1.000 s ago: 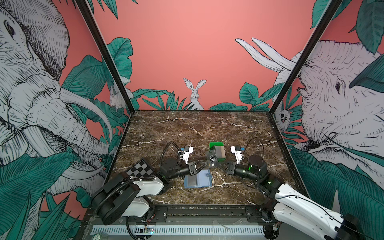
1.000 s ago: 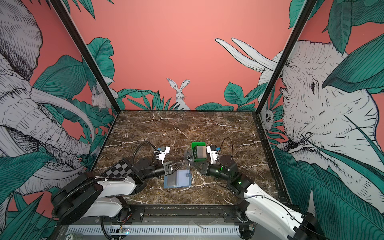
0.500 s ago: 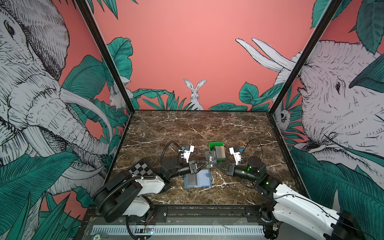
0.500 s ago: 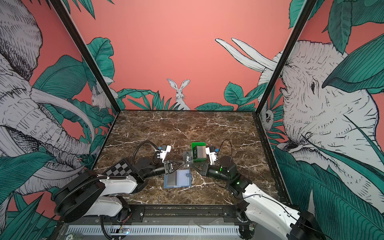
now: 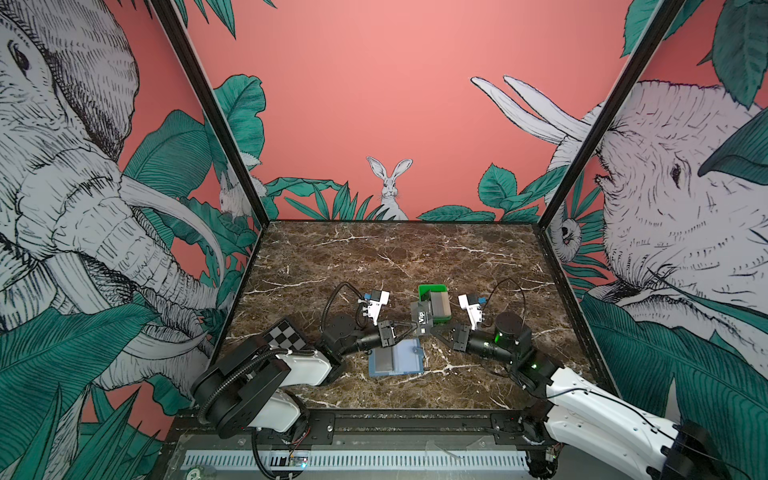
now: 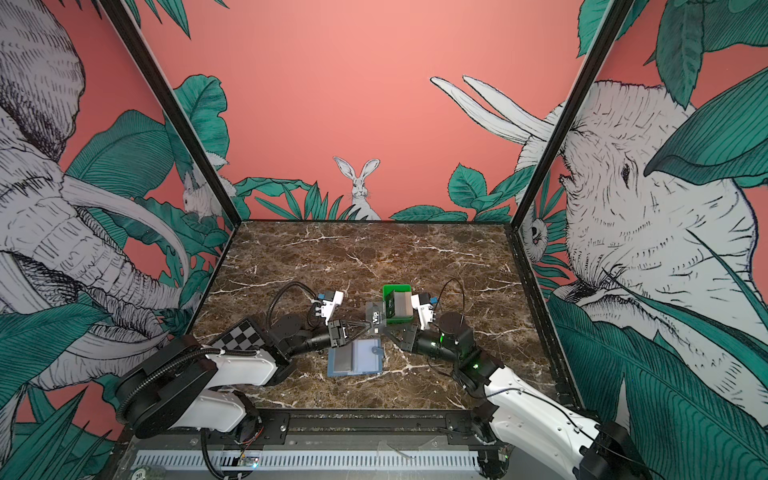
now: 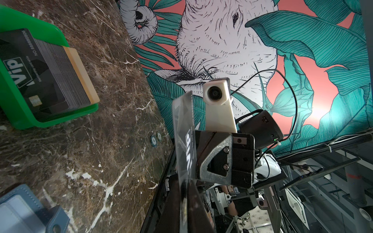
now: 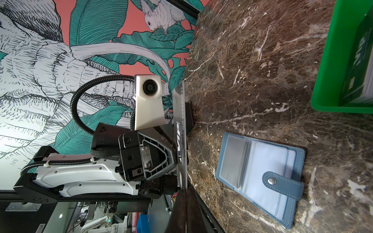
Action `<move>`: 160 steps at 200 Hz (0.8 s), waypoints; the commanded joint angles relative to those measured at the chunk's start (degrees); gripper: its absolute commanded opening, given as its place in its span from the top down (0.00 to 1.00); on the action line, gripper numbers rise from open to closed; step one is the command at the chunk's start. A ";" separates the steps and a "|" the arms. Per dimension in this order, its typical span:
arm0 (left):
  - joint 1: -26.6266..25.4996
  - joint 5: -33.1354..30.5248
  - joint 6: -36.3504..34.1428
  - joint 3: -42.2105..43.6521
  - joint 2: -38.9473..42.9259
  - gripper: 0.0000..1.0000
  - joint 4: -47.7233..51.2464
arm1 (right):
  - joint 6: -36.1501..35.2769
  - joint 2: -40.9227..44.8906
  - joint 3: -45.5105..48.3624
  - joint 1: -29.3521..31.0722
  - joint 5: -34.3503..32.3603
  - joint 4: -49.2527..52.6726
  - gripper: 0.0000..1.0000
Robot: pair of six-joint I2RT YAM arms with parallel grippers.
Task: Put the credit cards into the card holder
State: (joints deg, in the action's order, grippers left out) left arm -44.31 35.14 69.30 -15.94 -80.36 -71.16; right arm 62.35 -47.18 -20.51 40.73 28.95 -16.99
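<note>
Top views: marble tabletop point(image 5: 374, 257) bearing open card holder point(image 5: 405, 358); coral jungle-mural walls point(image 5: 395, 104).

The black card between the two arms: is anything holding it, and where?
Both arms pinch the black card in mid-air: the left tool at one edge, the right tool at the opposite edge.

The cell is enclosed by three printed wall panels point(image 5: 436, 62), joined by black corner posts point(image 5: 206, 104). The back wall point(image 5: 374, 116) is finished in salmon pink and is marked with a white rabbit point(image 5: 390, 187) among green leaves point(image 5: 328, 199). Line-drawn elephants point(image 5: 62, 199) are shown on the left wall point(image 5: 174, 158) and the right wall point(image 5: 665, 216). The floor is formed by a dark brown marble-patterned surface point(image 5: 395, 253) with white veining. A black rail point(image 5: 415, 424) and a white slotted strip point(image 5: 374, 459) are fitted along the front edge.
</note>
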 commanded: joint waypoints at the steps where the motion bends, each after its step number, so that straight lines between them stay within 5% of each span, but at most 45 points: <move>1: 0.01 1.19 0.35 -0.94 0.28 0.91 -3.45 | -1.39 0.33 0.13 0.28 -1.57 1.30 1.00; 37: -0.01 -0.22 -0.87 -0.32 0.92 0.96 0.45 | -2.52 0.13 -1.12 0.31 -2.75 4.66 1.00; 120: 0.41 -5.62 -10.20 -0.91 13.28 1.00 26.94 | -4.78 1.57 -3.44 0.79 -6.82 12.94 0.72; 160: 1.30 -5.60 -11.94 0.15 19.36 1.00 35.64 | -8.26 0.11 -6.61 5.44 -14.84 19.91 0.69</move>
State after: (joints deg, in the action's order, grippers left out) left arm -43.81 30.39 60.01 -15.99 -64.27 -43.29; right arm 57.43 -46.30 -24.14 43.46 20.21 -1.28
